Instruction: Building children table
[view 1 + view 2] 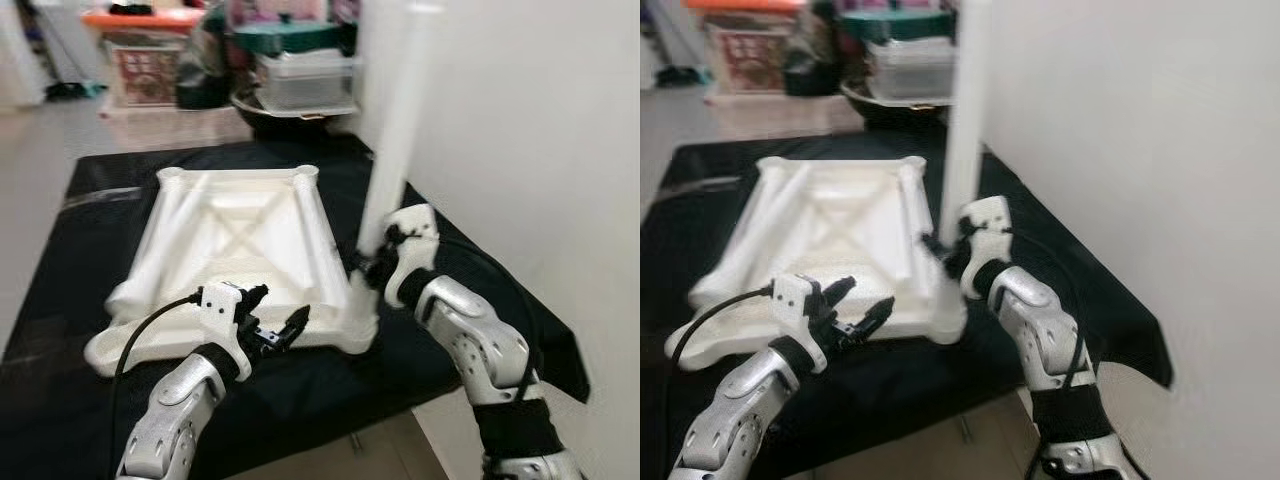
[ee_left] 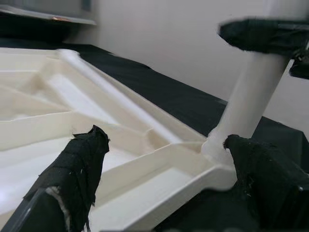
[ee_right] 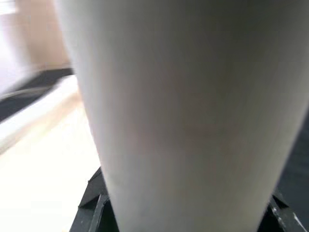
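Black desk (image 1: pixel 60 400) carries white upside-down tabletop (image 1: pixel 240 250). Right pincer (image 1: pixel 375 262) grips upright white leg (image 1: pixel 395 130) at tabletop's near right corner. Left pincer (image 1: pixel 275 318) open over near edge.

Upside down on the counter (image 1: pixel 60 400): the tabletop (image 1: pixel 235 235), underside up. At its near right corner, upright in the socket: one leg (image 1: pixel 395 130). Around the lower part of that leg: the right tool (image 1: pixel 372 262), closed on it. Just before the near edge of the tabletop, left of the leg: the left tool (image 1: pixel 277 318), fingers apart, holding nothing. Behind the counter, on the floor: stacked boxes (image 1: pixel 300 75). Right of the counter: a wall (image 1: pixel 540 130).
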`<state>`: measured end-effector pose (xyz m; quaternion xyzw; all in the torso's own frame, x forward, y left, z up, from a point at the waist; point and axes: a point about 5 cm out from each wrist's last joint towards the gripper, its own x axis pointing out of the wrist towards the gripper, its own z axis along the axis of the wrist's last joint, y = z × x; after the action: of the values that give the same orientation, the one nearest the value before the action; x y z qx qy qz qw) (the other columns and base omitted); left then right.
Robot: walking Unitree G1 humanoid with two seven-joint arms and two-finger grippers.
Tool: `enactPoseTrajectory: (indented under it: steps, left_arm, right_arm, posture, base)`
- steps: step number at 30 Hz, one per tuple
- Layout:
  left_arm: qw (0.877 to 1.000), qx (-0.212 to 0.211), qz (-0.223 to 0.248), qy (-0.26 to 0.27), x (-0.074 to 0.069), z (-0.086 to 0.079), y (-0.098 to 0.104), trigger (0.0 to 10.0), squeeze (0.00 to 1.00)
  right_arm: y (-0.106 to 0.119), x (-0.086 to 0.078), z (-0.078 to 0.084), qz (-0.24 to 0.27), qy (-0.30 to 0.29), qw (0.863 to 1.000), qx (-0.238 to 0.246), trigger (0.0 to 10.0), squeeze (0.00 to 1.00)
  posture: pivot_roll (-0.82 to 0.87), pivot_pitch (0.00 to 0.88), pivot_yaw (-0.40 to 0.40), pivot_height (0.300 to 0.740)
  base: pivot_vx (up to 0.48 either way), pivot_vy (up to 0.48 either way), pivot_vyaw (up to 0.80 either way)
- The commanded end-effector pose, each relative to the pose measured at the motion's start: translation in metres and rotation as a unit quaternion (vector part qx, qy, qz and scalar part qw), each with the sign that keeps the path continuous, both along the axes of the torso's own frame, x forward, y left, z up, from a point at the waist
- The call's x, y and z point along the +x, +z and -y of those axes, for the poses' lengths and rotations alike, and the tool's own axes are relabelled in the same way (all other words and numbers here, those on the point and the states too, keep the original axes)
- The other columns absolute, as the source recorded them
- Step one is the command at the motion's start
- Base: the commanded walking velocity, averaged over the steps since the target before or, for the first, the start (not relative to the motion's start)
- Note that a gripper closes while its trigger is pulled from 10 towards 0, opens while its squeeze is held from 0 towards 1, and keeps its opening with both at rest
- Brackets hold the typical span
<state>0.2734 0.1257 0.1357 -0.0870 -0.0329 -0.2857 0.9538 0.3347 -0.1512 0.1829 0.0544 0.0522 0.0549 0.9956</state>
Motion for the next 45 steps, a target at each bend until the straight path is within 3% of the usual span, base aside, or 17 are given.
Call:
enactPoseTrajectory:
  steps: [1, 5, 6, 11, 12, 16, 17, 20, 22, 28, 29, 30, 32, 34, 38, 39, 45]
  left_arm:
    - [1.000, 0.001, -0.006, -0.005, -0.001, 0.001, -0.001, 10.0, 0.00]
    - [1.000, 0.000, -0.007, -0.006, -0.001, 0.001, -0.001, 10.0, 0.00]
    - [1.000, -0.001, -0.007, -0.006, -0.001, 0.001, -0.001, 10.0, 0.00]
    - [1.000, -0.003, -0.008, -0.006, -0.001, 0.002, -0.001, 10.0, 0.00]
    - [1.000, -0.003, -0.008, -0.006, -0.001, 0.002, -0.001, 10.0, 0.00]
    - [1.000, -0.004, -0.007, -0.006, 0.000, 0.002, -0.001, 10.0, 0.00]
    - [1.000, -0.004, -0.007, -0.006, 0.000, 0.002, -0.001, 10.0, 0.00]
    - [1.000, -0.005, -0.007, -0.005, 0.001, 0.002, -0.001, 10.0, 0.00]
    - [1.000, -0.006, -0.007, -0.006, 0.001, 0.002, -0.002, 10.0, 0.00]
    - [1.000, -0.006, -0.007, -0.007, 0.001, 0.003, -0.002, 10.0, 0.00]
    - [1.000, -0.006, -0.007, -0.007, 0.001, 0.003, -0.002, 10.0, 0.00]
    - [1.000, -0.006, -0.007, -0.007, 0.001, 0.003, -0.002, 10.0, 0.00]
    - [1.000, -0.006, -0.007, -0.007, 0.001, 0.003, -0.002, 10.0, 0.00]
    - [1.000, -0.006, -0.007, -0.006, 0.001, 0.003, -0.002, 10.0, 0.00]
    - [1.000, -0.007, -0.007, -0.007, 0.001, 0.003, -0.002, 10.0, 0.00]
    - [1.000, -0.007, -0.008, -0.007, 0.001, 0.004, -0.002, 10.0, 0.00]
    - [1.000, -0.009, -0.008, -0.009, 0.000, 0.005, -0.002, 10.0, 0.00]
  right_arm:
    - [-0.040, -0.009, 0.021, -0.097, -0.074, 0.992, -0.009, 0.0, 0.00]
    - [-0.031, -0.019, 0.005, -0.075, -0.055, 0.995, -0.027, 0.2, 0.00]
    - [-0.026, -0.023, -0.006, -0.057, -0.028, 0.997, -0.042, 10.0, 0.00]
    - [-0.020, -0.024, -0.025, -0.031, 0.026, 0.998, -0.048, 10.0, 0.00]
    - [-0.017, -0.024, -0.027, -0.016, 0.035, 0.998, -0.039, 10.0, 1.00]
    - [0.000, -0.022, -0.029, 0.015, 0.110, 0.994, 0.009, 10.0, 1.00]
    - [0.006, -0.023, -0.031, 0.021, 0.152, 0.988, 0.031, 10.0, 0.00]
    - [0.015, -0.029, -0.032, 0.041, 0.222, 0.973, 0.040, 10.0, 0.00]
    - [0.025, -0.059, -0.036, 0.087, 0.406, 0.910, 0.008, 10.0, 0.00]
    - [0.015, -0.071, -0.047, 0.081, 0.470, 0.879, 0.007, 9.8, 0.00]
    - [0.011, -0.071, -0.050, 0.079, 0.474, 0.877, 0.000, 7.8, 0.00]
    - [0.006, -0.066, -0.052, 0.077, 0.457, 0.886, 0.001, 0.8, 0.00]
    - [0.006, -0.066, -0.052, 0.077, 0.457, 0.886, 0.001, 0.8, 0.00]
    - [-0.011, -0.035, -0.042, 0.026, 0.311, 0.950, -0.015, 0.0, 0.00]
    - [-0.020, -0.021, -0.032, -0.006, 0.224, 0.975, -0.008, 0.0, 0.00]
    - [-0.032, -0.008, -0.009, -0.047, 0.083, 0.995, -0.015, 0.0, 0.00]
    - [-0.055, -0.018, 0.035, -0.108, -0.121, 0.986, -0.023, 0.0, 0.00]
  posture:
    - [0.04, 0.000, -0.075, 0.740]
    - [0.03, 0.000, -0.073, 0.740]
    - [0.03, 0.000, -0.073, 0.740]
    - [0.03, 0.000, -0.073, 0.740]
    - [0.03, 0.000, -0.074, 0.740]
    - [0.03, 0.000, -0.078, 0.740]
    - [0.03, 0.000, -0.078, 0.740]
    - [0.03, 0.000, -0.079, 0.740]
    - [0.03, 0.000, -0.083, 0.740]
    - [0.04, 0.000, -0.088, 0.740]
    - [0.04, 0.000, -0.088, 0.740]
    - [0.04, 0.000, -0.090, 0.740]
    - [0.04, 0.000, -0.090, 0.740]
    - [0.04, 0.000, -0.091, 0.740]
    - [0.04, 0.000, -0.089, 0.740]
    - [0.04, 0.000, -0.089, 0.740]
    - [0.03, 0.000, -0.088, 0.740]
  base:
    - [0.000, 0.000, 0.00]
    - [0.000, 0.000, 0.00]
    - [0.000, 0.000, 0.00]
    - [0.000, 0.000, 0.00]
    - [0.000, 0.000, 0.00]
    - [0.000, 0.000, 0.00]
    - [0.000, 0.000, 0.00]
    - [0.000, 0.000, 0.00]
    - [0.000, 0.000, 0.00]
    - [0.000, 0.000, 0.00]
    - [0.000, 0.000, 0.00]
    - [0.000, 0.000, 0.00]
    - [0.000, 0.000, 0.00]
    - [0.000, 0.000, 0.00]
    - [0.000, 0.000, 0.00]
    - [0.000, 0.000, 0.00]
    - [0.000, 0.000, 0.00]
